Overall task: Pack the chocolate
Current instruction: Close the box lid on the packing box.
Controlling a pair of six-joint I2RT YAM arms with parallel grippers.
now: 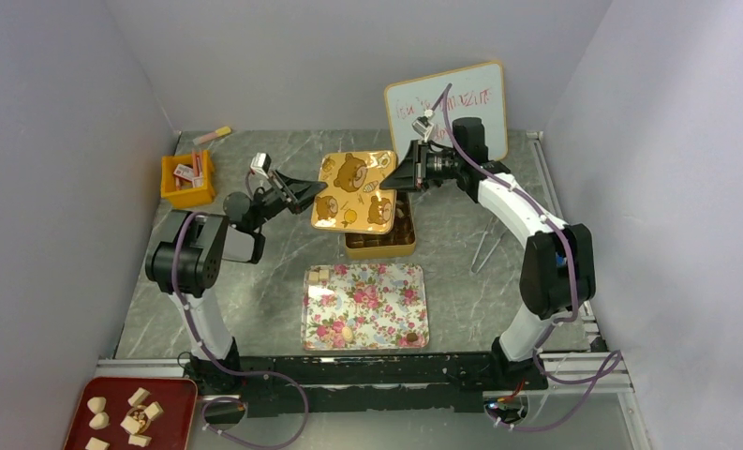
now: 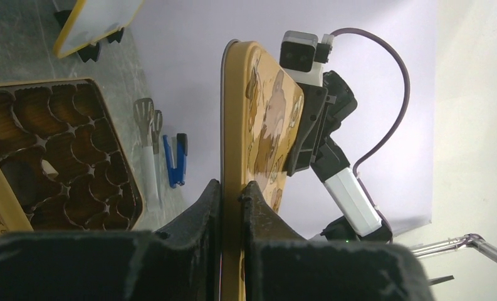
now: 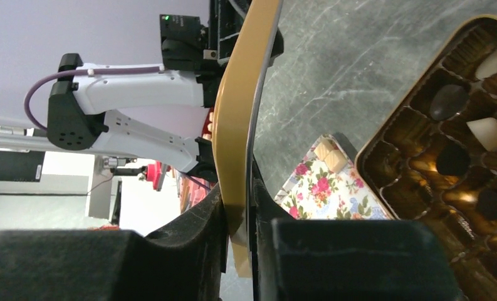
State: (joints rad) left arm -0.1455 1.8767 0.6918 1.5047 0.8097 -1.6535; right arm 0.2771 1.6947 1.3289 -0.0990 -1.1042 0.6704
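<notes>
Left pincer (image 2: 232, 186) and right pincer (image 3: 236, 188) clench our lid (image 1: 355, 190) by opposite edges. If we lower unevenly, it could jam askew on the tin (image 1: 378, 251).

Grey marbled tabletop (image 1: 255, 309), rectangular floral tray (image 1: 367, 305), gold tin box (image 1: 378, 251) just behind it, orange plastic bin (image 1: 185, 197) far back-left, metal tongs (image 1: 484, 248) back-right.

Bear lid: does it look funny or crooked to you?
Yes. The bear lid isn't shut on its gold box. The left tool and right tool each pinch one edge, holding it up, shifted so part of the box peeks out. A few chocolate pieces lie loose on the floral tray.
</notes>
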